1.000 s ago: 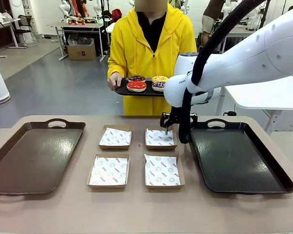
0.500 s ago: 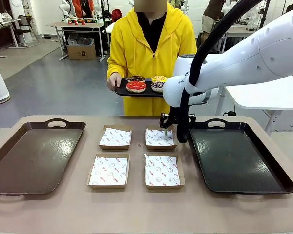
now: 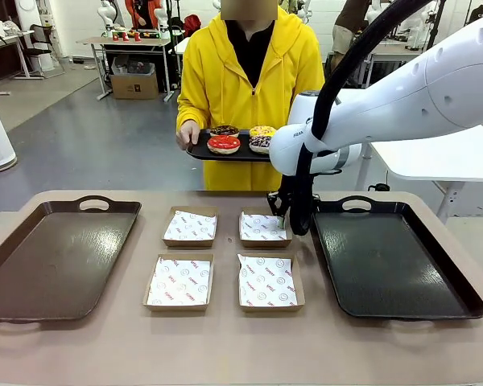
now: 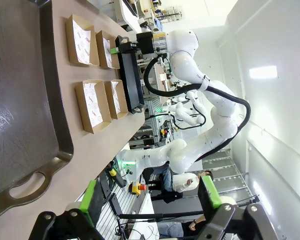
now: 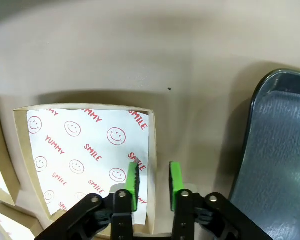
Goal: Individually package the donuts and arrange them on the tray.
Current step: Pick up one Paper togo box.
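A person in a yellow hoodie stands at the far side holding a small black tray (image 3: 200, 149) with the donuts: red (image 3: 224, 143), yellow (image 3: 263, 129), dark chocolate (image 3: 224, 129) and sprinkled chocolate (image 3: 261, 142). My right gripper (image 3: 278, 207) (image 5: 154, 181) is low at the back right cardboard box (image 3: 263, 227) (image 5: 85, 150). It is closing on the box's right wall, one green pad over the printed paper and the other outside. My left gripper (image 4: 150, 197) is open with nothing between its fingers, hanging off the table's left end.
Three more paper-lined boxes lie mid-table: back left (image 3: 190, 227), front left (image 3: 178, 282), front right (image 3: 266, 281). A large brown tray (image 3: 32, 273) sits on the left and a dark tray (image 3: 402, 273) on the right, close beside my right gripper.
My right gripper has dropped a little onto the back right box's edge and is closing its fingers on the wall. The person and the left arm have stayed put.
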You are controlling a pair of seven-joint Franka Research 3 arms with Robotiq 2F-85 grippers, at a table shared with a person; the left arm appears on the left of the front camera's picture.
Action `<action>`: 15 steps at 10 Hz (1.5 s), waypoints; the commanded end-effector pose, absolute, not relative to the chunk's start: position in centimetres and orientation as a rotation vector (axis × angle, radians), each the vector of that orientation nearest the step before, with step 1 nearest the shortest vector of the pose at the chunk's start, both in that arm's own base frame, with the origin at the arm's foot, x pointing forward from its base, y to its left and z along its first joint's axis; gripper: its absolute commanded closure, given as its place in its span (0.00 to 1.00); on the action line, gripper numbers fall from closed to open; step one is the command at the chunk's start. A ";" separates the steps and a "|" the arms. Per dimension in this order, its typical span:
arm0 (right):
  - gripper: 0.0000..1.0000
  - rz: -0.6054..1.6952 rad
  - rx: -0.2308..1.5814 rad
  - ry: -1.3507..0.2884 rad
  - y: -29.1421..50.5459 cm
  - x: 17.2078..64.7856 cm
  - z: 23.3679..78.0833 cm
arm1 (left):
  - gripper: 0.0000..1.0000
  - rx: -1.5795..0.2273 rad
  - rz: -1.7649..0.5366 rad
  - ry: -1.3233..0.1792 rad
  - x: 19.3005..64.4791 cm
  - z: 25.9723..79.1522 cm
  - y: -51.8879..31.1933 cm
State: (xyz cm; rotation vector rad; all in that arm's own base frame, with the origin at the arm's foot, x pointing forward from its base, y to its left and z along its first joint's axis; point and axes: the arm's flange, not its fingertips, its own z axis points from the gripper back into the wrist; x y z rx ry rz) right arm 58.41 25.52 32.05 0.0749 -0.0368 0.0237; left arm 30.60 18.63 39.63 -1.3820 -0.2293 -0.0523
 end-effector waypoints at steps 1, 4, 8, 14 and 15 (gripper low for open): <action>1.00 0.024 0.091 -0.025 25.6 59.0 32.0 | 0.00 -1.390 -0.054 -0.241 30.4 39.7 18.7; 1.00 0.004 0.095 -0.030 25.5 59.1 32.0 | 0.00 -1.390 -0.054 -0.241 30.4 39.7 18.7; 1.00 -0.052 0.092 -0.030 26.1 58.6 34.8 | 0.00 -1.390 -0.054 -0.241 30.4 39.7 18.7; 1.00 -0.016 -0.005 -0.039 27.4 57.3 47.6 | 0.00 -1.390 -0.054 -0.241 30.4 39.7 18.7; 1.00 -0.022 -0.008 -0.057 27.6 57.2 49.4 | 0.00 -1.390 -0.054 -0.241 30.4 39.7 18.7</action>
